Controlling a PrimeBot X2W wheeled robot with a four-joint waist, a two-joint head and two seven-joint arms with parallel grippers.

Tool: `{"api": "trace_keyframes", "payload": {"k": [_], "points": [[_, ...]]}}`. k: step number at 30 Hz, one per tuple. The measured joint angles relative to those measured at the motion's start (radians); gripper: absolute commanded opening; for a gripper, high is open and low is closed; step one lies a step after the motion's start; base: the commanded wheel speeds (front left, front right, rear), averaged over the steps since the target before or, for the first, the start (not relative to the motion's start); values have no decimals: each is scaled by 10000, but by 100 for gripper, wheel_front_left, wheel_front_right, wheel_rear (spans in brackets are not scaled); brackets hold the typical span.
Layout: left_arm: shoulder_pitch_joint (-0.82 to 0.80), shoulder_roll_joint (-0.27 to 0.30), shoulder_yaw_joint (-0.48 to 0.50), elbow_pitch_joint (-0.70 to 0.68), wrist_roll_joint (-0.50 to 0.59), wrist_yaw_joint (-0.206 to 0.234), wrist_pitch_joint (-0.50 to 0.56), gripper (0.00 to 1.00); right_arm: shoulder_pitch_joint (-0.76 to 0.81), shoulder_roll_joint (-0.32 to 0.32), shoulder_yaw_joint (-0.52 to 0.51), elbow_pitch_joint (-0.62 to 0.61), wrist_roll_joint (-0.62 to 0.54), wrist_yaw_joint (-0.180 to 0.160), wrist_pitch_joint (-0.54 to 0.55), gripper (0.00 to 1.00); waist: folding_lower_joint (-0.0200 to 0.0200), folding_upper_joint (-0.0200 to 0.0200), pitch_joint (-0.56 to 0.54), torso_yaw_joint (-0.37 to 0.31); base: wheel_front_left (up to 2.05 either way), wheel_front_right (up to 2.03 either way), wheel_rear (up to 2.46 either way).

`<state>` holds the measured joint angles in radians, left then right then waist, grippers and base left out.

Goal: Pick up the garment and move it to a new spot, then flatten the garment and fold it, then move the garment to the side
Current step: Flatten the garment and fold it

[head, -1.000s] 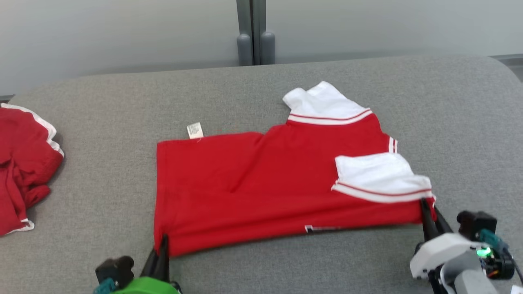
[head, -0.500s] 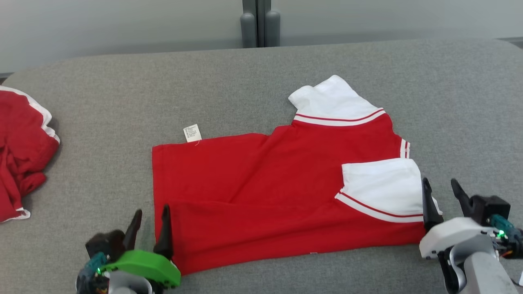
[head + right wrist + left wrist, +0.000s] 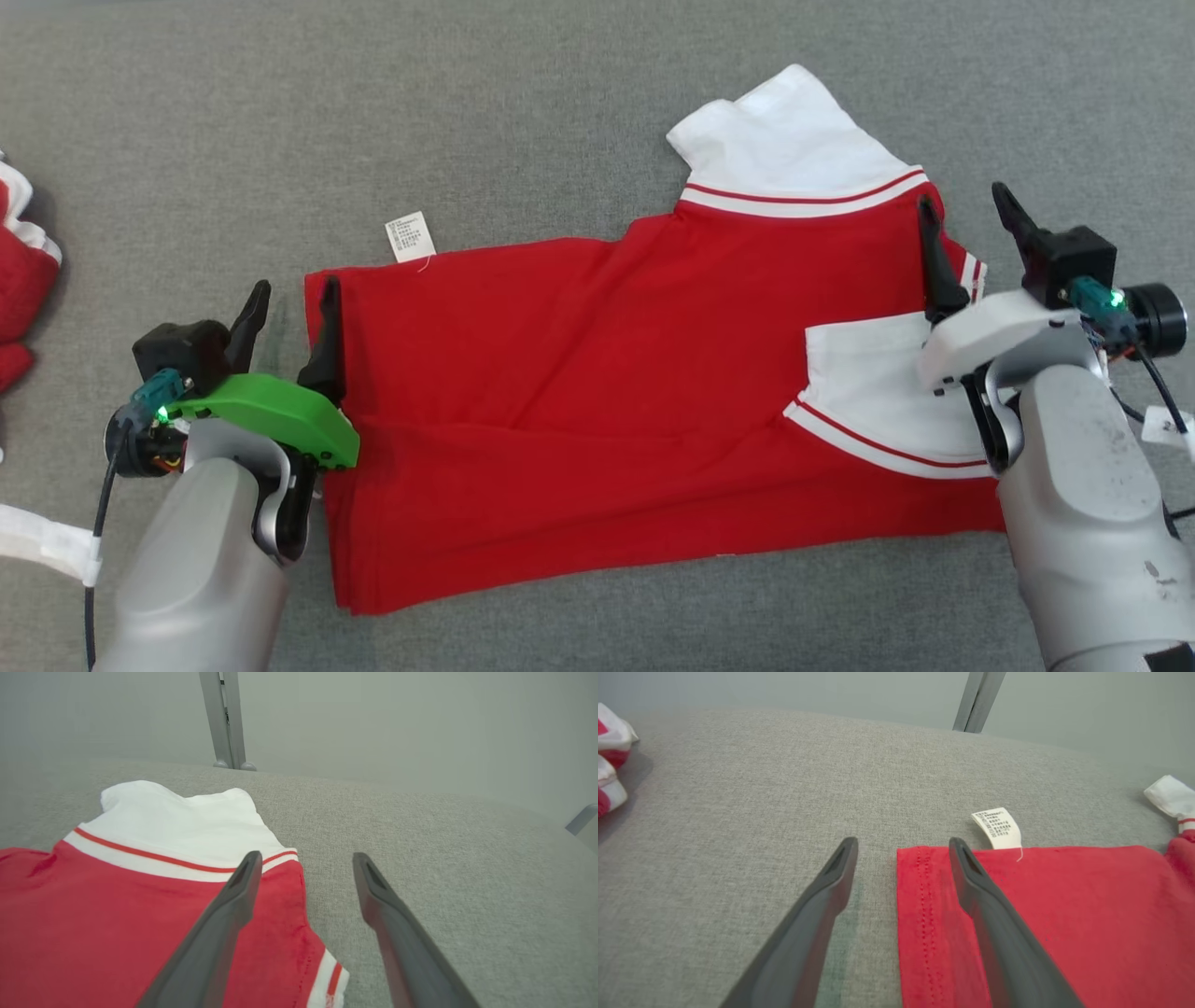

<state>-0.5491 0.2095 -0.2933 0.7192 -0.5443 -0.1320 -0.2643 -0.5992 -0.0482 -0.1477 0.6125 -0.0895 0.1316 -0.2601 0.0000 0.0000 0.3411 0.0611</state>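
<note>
Garment: red garment (image 3: pixel 597 392) spread nearly flat on the grey bench (image 3: pixel 280 112), across the middle of the head view, hem at centre left.
White parts: one white sleeve (image 3: pixel 794 140) sticks out at the upper right; a second white panel (image 3: pixel 868 383) lies on the red cloth at the right.
Care label: small white care label (image 3: pixel 411 236) juts from the upper left edge of the garment onto the bench.
Left gripper: left gripper (image 3: pixel 295 285) at centre left, fingers spread wide and holding nothing. In the left wrist view one finger is over the stitched hem and the other over bare bench.
Right gripper: right gripper (image 3: pixel 962 194) at the upper right, also spread wide and holding nothing. It straddles the garment's right edge below the sleeve band.
Other cloth: another red-and-white cloth (image 3: pixel 19 308) sits at the far left edge, well apart.
</note>
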Motion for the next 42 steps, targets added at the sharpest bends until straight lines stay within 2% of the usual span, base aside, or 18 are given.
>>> {"api": "trace_keyframes", "payload": {"k": [7, 8, 9, 10, 20, 28, 30, 31, 34, 39, 42], "points": [[-466, 318, -1103, 270, -673, 0, -15, 100, -1615, 0, 255, 667, -779, 0, 405, 100, 0, 0, 809, 1, 0, 0, 0], [-548, 347, -1254, 257, -773, 0, -25, 95, -1833, 0, 268, 788, -869, 0, 497, 100, 0, 0, 902, 18, 0, 0, 0], [-627, 389, -1390, 194, -851, 0, -27, 43, -2087, -2, 274, 974, -976, 0, 644, 100, 0, 0, 1003, 49, 0, 0, 0], [-665, 416, -1482, 119, -894, 0, -38, 0, -2242, -4, 259, 1101, -1016, 0, 734, 100, 1, 0, 1058, 81, 0, 0, 0], [-890, 387, -2080, -729, -1154, 0, -6, 0, -4000, 4, -48, 2426, -2117, 0, 1685, 100, 1, 0, 1411, 818, 0, 0, 0], [-996, 234, -2303, -1110, -1237, 0, -2, 0, -4786, -12, -1185, 3227, -3089, -2, 2554, 100, 1, 0, 1734, 1403, 0, 0, 0], [-996, 211, -2313, -1116, -1271, 0, -2, 0, -4903, -12, -1275, 3363, -3185, -12, 2596, 28, 0, 0, 1789, 1489, 0, 0, 0], [-998, 201, -2316, -1114, -1273, 0, -2, 0, -4971, -12, -1338, 3432, -3187, -12, 2529, 0, 0, 0, 1814, 1520, 0, 0, 0], [-1025, 196, -2242, -1133, -1281, 0, -2, 0, -4994, 25, -1567, 3365, -3411, 0, 2038, 0, 0, 0, 1841, 1515, 0, 0, 0], [-1178, 219, -1534, -1488, -888, 0, 2, 0, -5106, -6, -2326, 2698, -3762, 0, 556, 0, 0, 0, 1833, 1391, 0, 0, 0], [-1197, 226, -1129, -1708, -583, 0, 2, 0, -5252, 12, -2491, 2506, -3670, 0, 123, 0, 0, 0, 1781, 1275, 0, 0, 0]]}}
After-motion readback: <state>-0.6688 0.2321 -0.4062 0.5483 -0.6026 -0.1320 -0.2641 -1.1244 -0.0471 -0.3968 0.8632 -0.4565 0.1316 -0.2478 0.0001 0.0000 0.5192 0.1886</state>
